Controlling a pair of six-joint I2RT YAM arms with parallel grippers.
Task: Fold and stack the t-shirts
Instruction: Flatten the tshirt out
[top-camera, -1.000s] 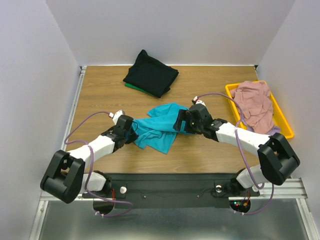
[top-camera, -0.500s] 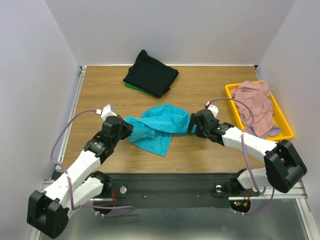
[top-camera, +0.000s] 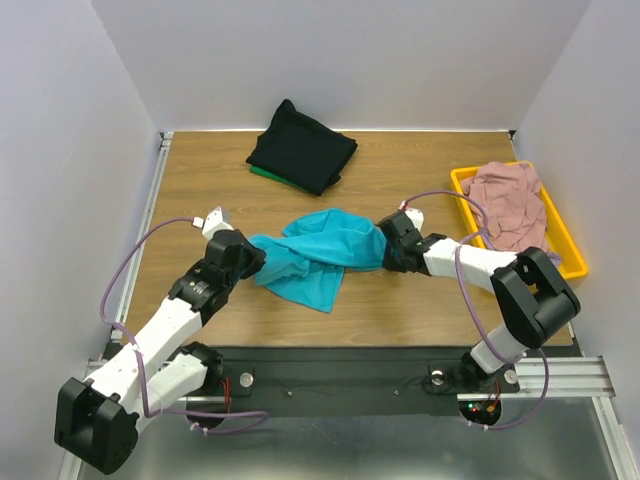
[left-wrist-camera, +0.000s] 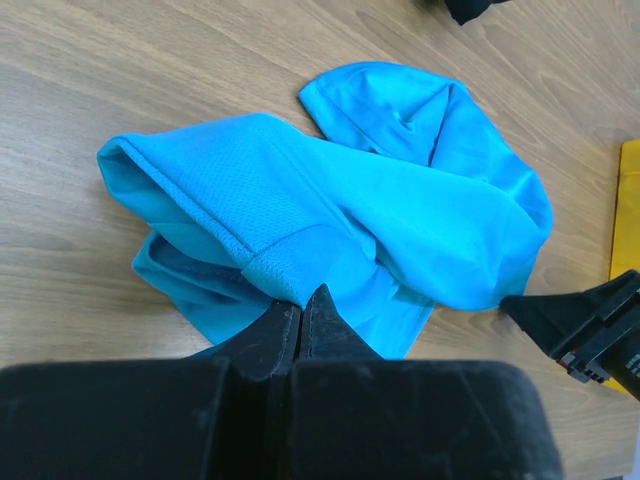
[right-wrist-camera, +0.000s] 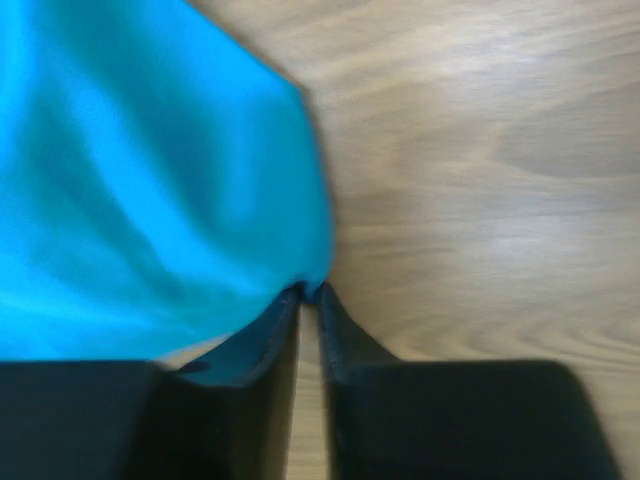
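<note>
A crumpled teal t-shirt (top-camera: 315, 255) lies mid-table, drawn out between both arms. My left gripper (top-camera: 252, 250) is shut on its left end; in the left wrist view the fingertips (left-wrist-camera: 303, 300) pinch a hem fold of the teal fabric (left-wrist-camera: 380, 190). My right gripper (top-camera: 383, 245) sits at the shirt's right end. The right wrist view, blurred, shows its tips (right-wrist-camera: 311, 292) nipping the edge of the teal cloth (right-wrist-camera: 130, 180). A folded black t-shirt (top-camera: 300, 150) rests at the back on a green one (top-camera: 262, 172).
A yellow tray (top-camera: 462, 190) at the right edge holds a dusty pink t-shirt (top-camera: 510, 205), with a bit of lavender cloth (top-camera: 548, 262) at its near end. Walls close in the table on the left, back and right.
The left arm rose, lifting the teal shirt's left end. The right gripper went from wide open to closed on the shirt's right edge, and its arm shifted.
</note>
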